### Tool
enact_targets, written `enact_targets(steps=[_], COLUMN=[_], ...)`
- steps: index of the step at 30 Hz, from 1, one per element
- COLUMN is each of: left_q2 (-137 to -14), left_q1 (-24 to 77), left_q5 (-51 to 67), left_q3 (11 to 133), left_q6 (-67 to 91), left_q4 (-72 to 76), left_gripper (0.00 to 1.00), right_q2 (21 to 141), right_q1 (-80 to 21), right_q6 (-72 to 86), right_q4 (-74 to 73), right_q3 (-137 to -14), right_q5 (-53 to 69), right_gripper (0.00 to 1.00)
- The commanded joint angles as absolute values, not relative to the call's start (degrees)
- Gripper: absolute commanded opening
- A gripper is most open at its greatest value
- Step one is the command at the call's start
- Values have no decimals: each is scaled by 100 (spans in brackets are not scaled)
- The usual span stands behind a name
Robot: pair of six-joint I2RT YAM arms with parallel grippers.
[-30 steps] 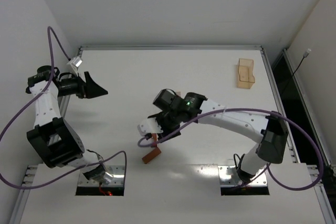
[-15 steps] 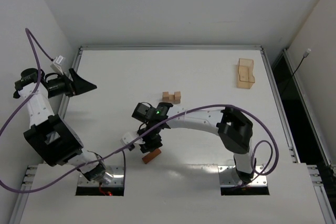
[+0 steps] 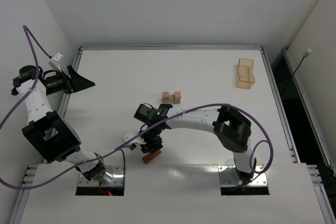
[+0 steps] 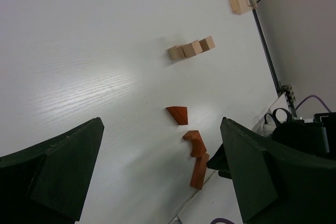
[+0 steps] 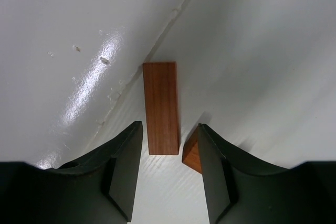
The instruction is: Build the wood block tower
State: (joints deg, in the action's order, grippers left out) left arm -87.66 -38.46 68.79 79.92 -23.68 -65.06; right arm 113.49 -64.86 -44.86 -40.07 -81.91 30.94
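Tower: the tower is so far only its base, the tan blocks, three in a touching row with nothing red on them.
Red pieces: all lie flat on the table, on the arm-base side of the tan blocks. The triangle is nearest them, then the notched piece, then the bar farthest out.
Change, right arm: a second ago it hung over the tan blocks and hid them from above. It has since swung base-ward to the red pieces, uncovering the tan blocks, and in the last half second it has barely shifted.
Right gripper: the right gripper is open and empty, jaws either side of the bar's near end. A second red piece, likely the notched one, sits just inside the right finger.
Change, left arm: it has drawn back further from the tan blocks, toward the table's left edge.
Left gripper: the left gripper is open and empty, well apart from the tan blocks and looking across at them.
Tray: the tray is well to the right of the tan blocks, toward the far edge, and plays no part.
Meaning: the search looks over and the pick of the bar is about to start; no red piece has been placed yet.
Risk: closing here may catch the neighbouring piece along with the bar.
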Motion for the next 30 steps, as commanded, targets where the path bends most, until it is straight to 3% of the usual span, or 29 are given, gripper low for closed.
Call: enact_targets(steps=[1, 30], left_q2=[-8754, -8078], left_q1=[-3867, -3867], left_q5=[7084, 6574], left_q3=[8253, 8262], left_q6=[-2408, -1441], left_q4=[-6434, -5555], left_gripper=[91, 93], right_q2=[11294, 11636], right_q1=[-6460, -6574], right_q6=[-4500, -4447], right_q4=[-3771, -3367], right_q3=[-8086, -7524], right_q5=[3402, 3190], right_gripper=[43, 46])
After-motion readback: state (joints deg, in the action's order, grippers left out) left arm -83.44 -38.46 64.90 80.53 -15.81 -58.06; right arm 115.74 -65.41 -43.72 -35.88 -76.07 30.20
